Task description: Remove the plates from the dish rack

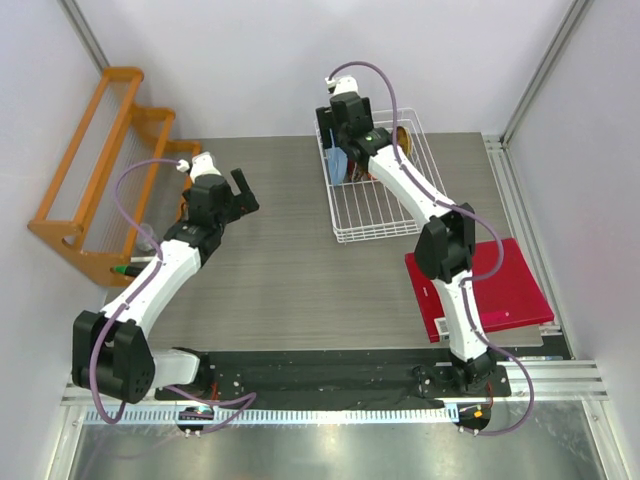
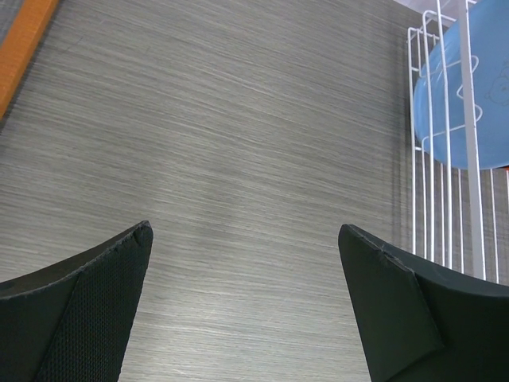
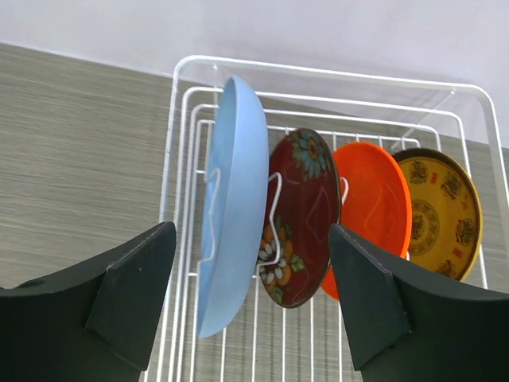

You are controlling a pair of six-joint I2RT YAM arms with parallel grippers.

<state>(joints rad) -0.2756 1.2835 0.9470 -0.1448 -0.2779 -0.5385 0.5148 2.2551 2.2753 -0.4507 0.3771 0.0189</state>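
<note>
Four plates [image 3: 298, 219] are standing on edge in the rack [image 1: 378, 236], at 1 o'clock on the table [image 1: 280, 270]. They are running from 9 toward 3 o'clock in the right wrist view: blue [image 3: 235, 207], red floral [image 3: 306, 183], orange [image 3: 374, 207], yellow [image 3: 441, 211]. Right gripper [image 3: 252, 229] is hovering above them, jaws spread, gripping nothing. Left gripper [image 2: 245, 229], at 10 o'clock, is likewise gaping over bare table.

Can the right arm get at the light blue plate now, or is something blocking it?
Probably yes. The right gripper is open and aimed at the light blue plate, the outermost one in the dish rack; nothing covers its rim.
</note>
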